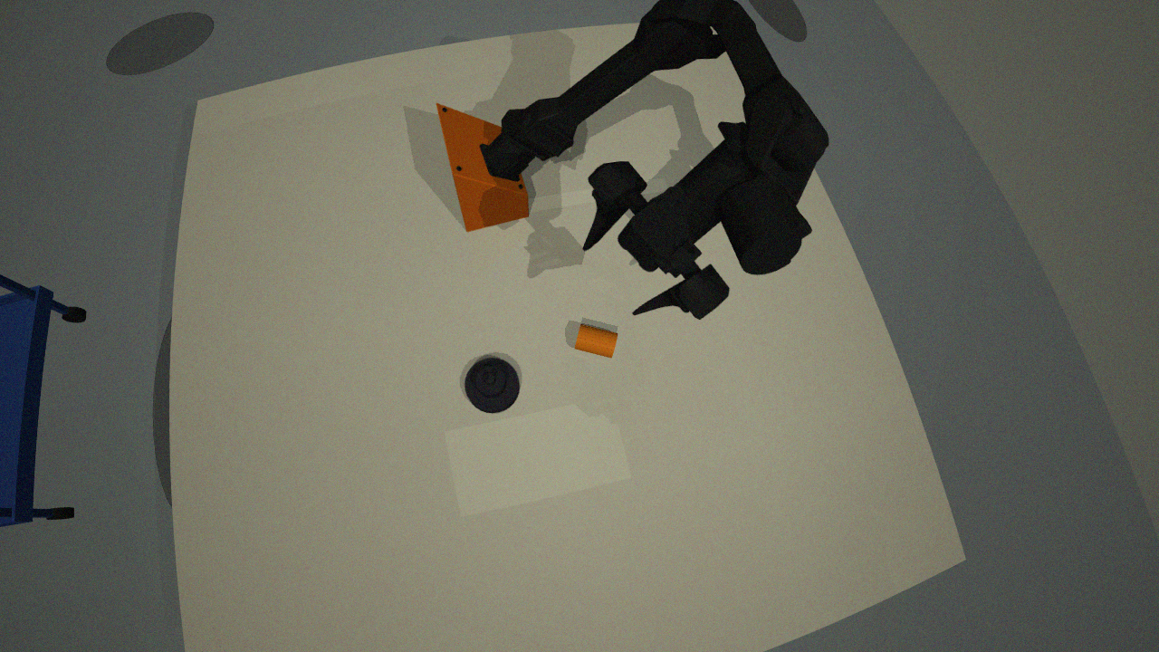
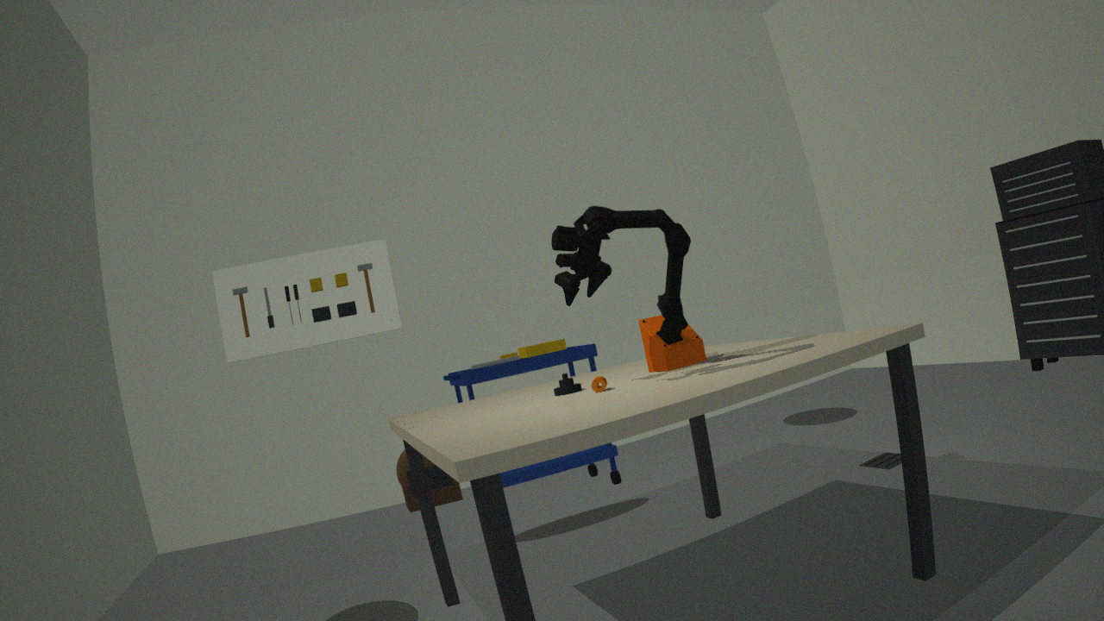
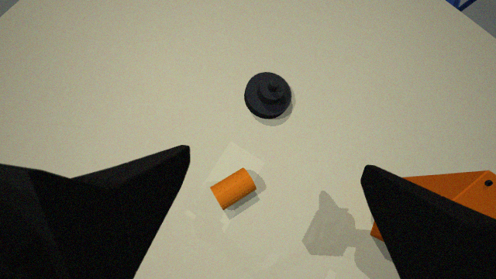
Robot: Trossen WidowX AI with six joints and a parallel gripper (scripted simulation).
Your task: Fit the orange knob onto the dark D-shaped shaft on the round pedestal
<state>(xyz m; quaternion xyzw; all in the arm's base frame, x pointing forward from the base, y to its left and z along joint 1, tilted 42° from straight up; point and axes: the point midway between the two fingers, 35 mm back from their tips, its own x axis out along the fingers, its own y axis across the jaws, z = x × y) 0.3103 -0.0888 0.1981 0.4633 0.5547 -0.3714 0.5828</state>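
The orange knob lies on its side on the table, a short way from the pedestal. Its round end with the hole shows in the exterior view; the hole's flat side cannot be made out. The dark round pedestal stands upright on the table, with the short shaft bare on top. My gripper is wide open and empty, high above the table, pointing down. In the wrist view the knob shows between the two fingers, far below them.
The arm's orange base block stands on the pale table. A blue cart stands on the floor beyond the table's edge.
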